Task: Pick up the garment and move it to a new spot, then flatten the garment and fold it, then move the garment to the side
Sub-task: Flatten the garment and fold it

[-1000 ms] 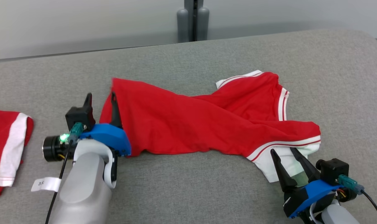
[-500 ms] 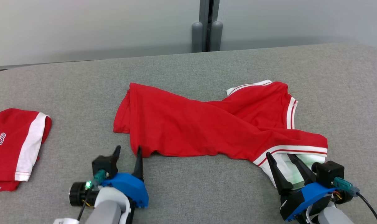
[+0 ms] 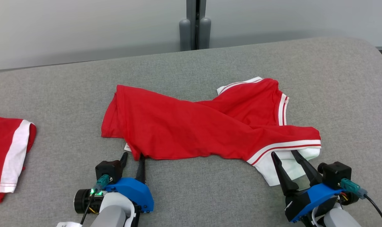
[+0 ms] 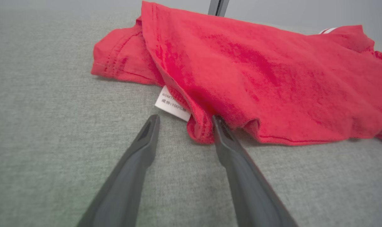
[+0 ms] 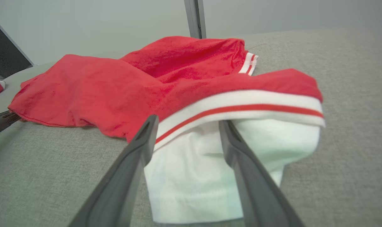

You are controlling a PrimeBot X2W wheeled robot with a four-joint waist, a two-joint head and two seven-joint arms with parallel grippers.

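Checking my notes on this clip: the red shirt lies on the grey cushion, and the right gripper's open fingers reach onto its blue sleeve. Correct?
Not quite. The sleeve is white, not blue, as the right wrist view shows. Otherwise yes: the red shirt lies on the grey cushion, and the open fingers of the right gripper reach onto that sleeve.

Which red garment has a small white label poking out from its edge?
The central garment, its label beside the left gripper; the other garment, far left, has a broad white band.
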